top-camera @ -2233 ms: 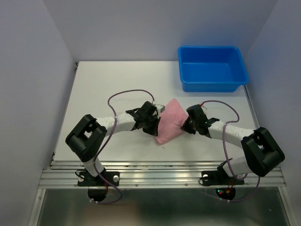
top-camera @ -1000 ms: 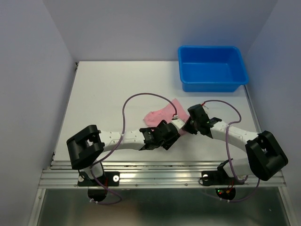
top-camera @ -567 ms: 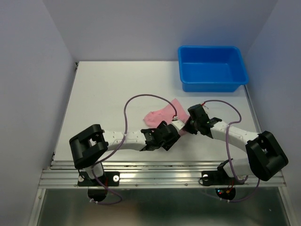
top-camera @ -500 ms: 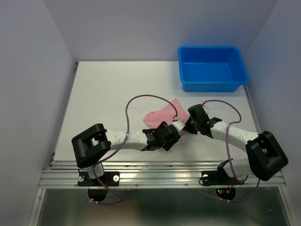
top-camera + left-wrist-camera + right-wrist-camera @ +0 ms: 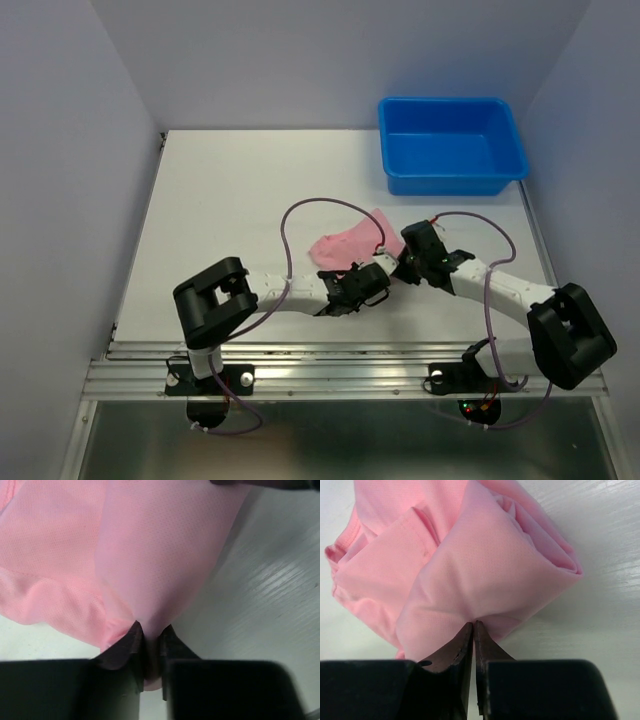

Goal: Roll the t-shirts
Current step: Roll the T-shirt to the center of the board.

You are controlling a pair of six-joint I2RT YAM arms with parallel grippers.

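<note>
The light pink t-shirt (image 5: 345, 243) lies bunched and folded on the white table (image 5: 230, 200), just right of its middle. My left gripper (image 5: 150, 635) has its jaws closed on a pinch of the pink fabric (image 5: 150, 555) at the shirt's near edge. In the overhead view the left gripper (image 5: 372, 281) sits at the shirt's front right. My right gripper (image 5: 473, 626) is shut on a thin fold of the t-shirt (image 5: 470, 565), which shows stacked folds above it. Seen from above, the right gripper (image 5: 404, 262) meets the shirt's right edge, close beside the left one.
A blue plastic bin (image 5: 450, 145) stands at the table's back right, with nothing showing inside it. Purple cables (image 5: 310, 210) loop over both arms. The metal rail (image 5: 340, 375) runs along the near edge, and light walls enclose the left, back and right sides.
The left arm has swung further right along the shirt's near edge and its jaws have closed on the fabric. The right gripper has held its place and grip.
</note>
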